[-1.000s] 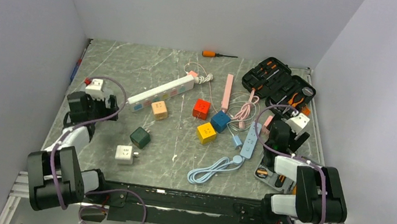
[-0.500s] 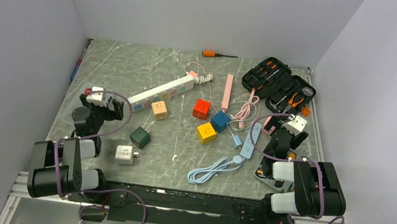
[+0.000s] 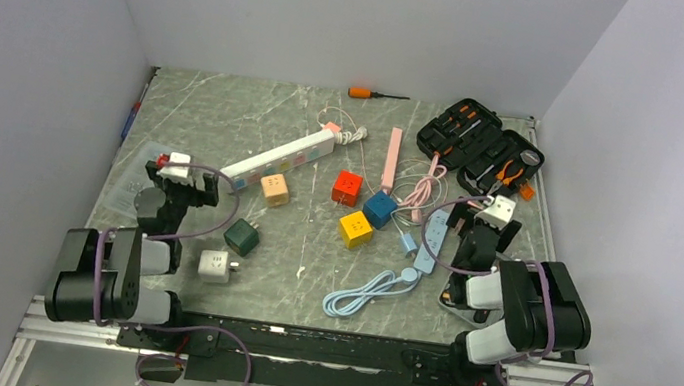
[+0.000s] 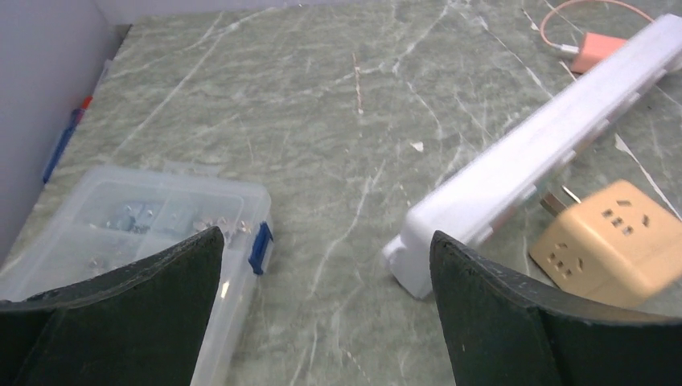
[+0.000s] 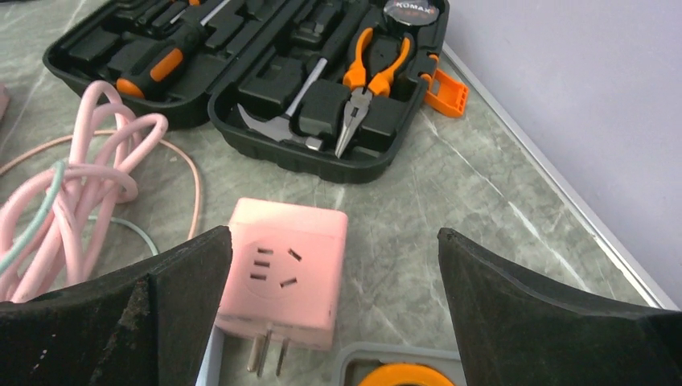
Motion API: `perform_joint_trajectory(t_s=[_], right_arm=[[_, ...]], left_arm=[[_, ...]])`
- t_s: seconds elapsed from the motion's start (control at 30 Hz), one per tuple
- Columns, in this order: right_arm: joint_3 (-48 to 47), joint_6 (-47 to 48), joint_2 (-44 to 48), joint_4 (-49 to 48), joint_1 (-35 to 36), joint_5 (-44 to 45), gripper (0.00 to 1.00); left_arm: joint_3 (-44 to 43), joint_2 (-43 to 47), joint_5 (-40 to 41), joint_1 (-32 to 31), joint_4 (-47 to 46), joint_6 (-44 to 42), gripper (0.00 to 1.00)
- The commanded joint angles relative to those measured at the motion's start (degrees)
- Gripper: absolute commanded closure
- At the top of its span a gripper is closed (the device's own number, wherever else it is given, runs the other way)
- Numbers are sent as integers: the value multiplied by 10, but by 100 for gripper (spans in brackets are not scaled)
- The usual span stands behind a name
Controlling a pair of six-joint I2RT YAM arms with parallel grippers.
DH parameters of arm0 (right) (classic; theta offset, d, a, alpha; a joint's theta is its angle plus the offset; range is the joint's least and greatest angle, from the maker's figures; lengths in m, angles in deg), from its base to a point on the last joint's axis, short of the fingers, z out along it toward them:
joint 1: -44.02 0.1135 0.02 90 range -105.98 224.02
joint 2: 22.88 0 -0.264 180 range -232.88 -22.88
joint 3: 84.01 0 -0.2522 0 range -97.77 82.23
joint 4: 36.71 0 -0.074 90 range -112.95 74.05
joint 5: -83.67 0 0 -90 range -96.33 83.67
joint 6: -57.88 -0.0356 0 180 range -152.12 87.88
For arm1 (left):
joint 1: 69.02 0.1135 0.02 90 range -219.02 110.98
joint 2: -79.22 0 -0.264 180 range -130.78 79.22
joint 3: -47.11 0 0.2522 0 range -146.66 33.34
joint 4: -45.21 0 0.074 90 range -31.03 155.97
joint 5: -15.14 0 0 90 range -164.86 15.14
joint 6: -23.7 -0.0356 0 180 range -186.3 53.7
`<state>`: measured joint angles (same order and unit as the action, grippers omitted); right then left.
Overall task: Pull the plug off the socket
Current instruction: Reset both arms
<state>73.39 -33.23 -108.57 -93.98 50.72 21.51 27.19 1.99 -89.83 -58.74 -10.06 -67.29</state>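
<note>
The long white plastic power strip (image 4: pixel 531 161) lies on the green marbled surface (image 4: pixel 322 96). A peach cube adapter (image 4: pixel 615 241) sits just beside its near end, prongs toward it. The left gripper (image 4: pixel 322 241) hangs close by, jaws spread, empty. The right gripper (image 5: pixel 334 241) has jaws released above a pink cube plug (image 5: pixel 285 269).

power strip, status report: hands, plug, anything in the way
Left hand open, empty; right hand open, empty. Tan cube plug beside white power strip, prongs showing, ungrasped. Path from left hand looks clear.
</note>
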Motion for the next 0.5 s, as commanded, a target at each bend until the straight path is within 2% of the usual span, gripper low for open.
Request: perform_joint_trajectory(t_s=[0.0, 0.1, 0.3, 0.47], right_arm=[[-34, -6, -4, 6, -2, -3, 0], [-41, -15, -3, 25, -10, -9, 0], [-52, -33, 0, 53, -32, -34, 0], [-45, -28, 1, 39, -31, -29, 0]], left_arm=[[-61, 3, 72, -31, 75, -24, 1], [-80, -4, 132, -67, 99, -38, 1], [-69, 0, 142, -71, 84, -40, 1], [-11, 2, 116, -77, -24, -56, 1]])
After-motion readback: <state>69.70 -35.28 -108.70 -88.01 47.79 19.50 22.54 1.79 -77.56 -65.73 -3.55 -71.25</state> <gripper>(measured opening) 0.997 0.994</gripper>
